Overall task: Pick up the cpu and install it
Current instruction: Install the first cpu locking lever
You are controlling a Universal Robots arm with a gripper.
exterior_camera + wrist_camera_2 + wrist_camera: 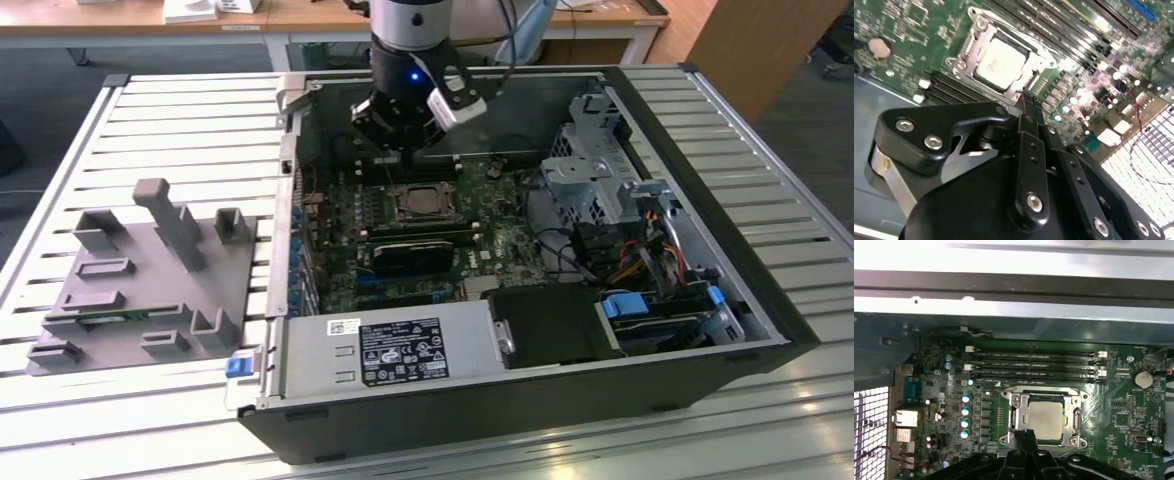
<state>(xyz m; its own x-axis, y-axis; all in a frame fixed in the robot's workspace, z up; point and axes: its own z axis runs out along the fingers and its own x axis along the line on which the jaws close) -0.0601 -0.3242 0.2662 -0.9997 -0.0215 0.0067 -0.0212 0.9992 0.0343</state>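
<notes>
The cpu, a silver square chip, lies flat inside the metal-framed socket on the green motherboard. It shows in the second wrist view as the cpu and in the exterior view as the cpu. My gripper hangs just above the socket's edge, its black fingers closed together with nothing between them. In the second wrist view the gripper tip sits beside the socket frame, apart from the chip. The exterior view puts the gripper over the far side of the board.
The open computer case lies on a slatted table. A power supply is at its near side and a drive cage on the exterior view's right. Memory slots run beside the socket. A grey fixture tray sits outside the case.
</notes>
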